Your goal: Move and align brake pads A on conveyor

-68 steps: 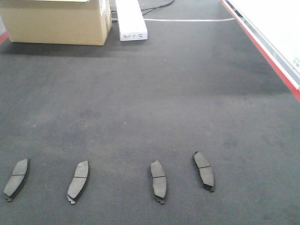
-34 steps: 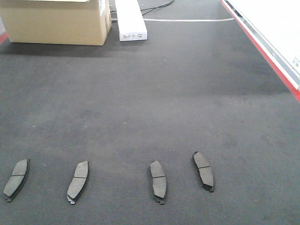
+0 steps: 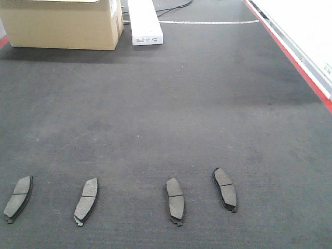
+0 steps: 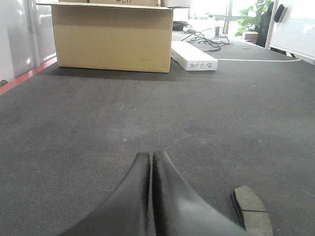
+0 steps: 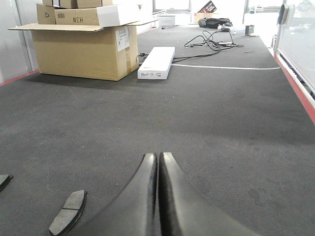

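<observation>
Item one: the wide dark-grey matte conveyor belt, rough like fabric, with a red stripe along its right edge. Item two: four small flat dark-grey oblong brake pads, grooved across the middle, lying in a loose row at the near end of the belt: the far-left pad, the second pad, the third pad and the far-right pad. All are apart from one another, the two left ones tilted one way, the far-right one the other, and that one sits slightly farther up the belt. Item three: your left end effector, black fingers pressed together and holding nothing, well above the belt; one pad lies below it to its right, not touching. Item four: your right end effector, likewise closed and empty, with a pad near on its left and the tip of another at the frame edge. Neither end effector shows in the front view. Background stock: a tan cardboard box and a long white carton at the far end, well apart from the pads. Handling note, as a judgement: no pad appears engaged yet, so pick one reference pad, open the fingers before descending, grip across the short width, and set tilt and row line to match its neighbours.
</observation>
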Robot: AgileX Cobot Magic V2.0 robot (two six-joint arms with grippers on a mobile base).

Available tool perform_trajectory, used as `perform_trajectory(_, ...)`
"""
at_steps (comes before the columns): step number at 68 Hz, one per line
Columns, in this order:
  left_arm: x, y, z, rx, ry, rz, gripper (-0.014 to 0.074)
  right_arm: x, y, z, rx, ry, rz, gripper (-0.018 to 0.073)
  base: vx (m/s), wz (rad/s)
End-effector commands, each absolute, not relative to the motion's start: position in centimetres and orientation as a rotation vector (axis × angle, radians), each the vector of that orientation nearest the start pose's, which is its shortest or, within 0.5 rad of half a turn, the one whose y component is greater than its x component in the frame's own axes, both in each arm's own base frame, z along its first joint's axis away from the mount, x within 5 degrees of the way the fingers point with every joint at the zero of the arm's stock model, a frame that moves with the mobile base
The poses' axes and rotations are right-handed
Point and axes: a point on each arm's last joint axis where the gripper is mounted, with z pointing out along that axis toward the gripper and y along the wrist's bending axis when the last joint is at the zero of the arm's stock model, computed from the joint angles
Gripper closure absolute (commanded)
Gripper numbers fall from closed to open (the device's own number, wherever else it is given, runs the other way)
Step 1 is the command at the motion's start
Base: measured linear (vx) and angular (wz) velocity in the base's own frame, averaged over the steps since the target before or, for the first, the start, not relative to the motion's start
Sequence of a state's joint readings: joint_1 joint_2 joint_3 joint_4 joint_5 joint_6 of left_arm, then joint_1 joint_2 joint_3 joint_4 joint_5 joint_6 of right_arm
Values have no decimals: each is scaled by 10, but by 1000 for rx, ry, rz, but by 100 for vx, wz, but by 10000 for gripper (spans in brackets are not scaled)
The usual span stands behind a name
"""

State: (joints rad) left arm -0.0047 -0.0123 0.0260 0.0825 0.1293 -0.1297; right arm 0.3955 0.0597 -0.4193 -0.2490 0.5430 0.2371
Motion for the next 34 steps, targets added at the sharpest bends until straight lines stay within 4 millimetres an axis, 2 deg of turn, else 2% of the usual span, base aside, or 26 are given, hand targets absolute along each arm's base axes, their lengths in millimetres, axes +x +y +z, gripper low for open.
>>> perform_trajectory(1, 56, 0, 194, -34, 1562, -41, 602, 29, 0, 313, -212, 1555, 212, 571, 0, 0)
perform_trajectory(34, 56, 0, 194, -34, 1562, -41, 602, 29, 0, 313, -212, 1555, 212, 571, 0, 0)
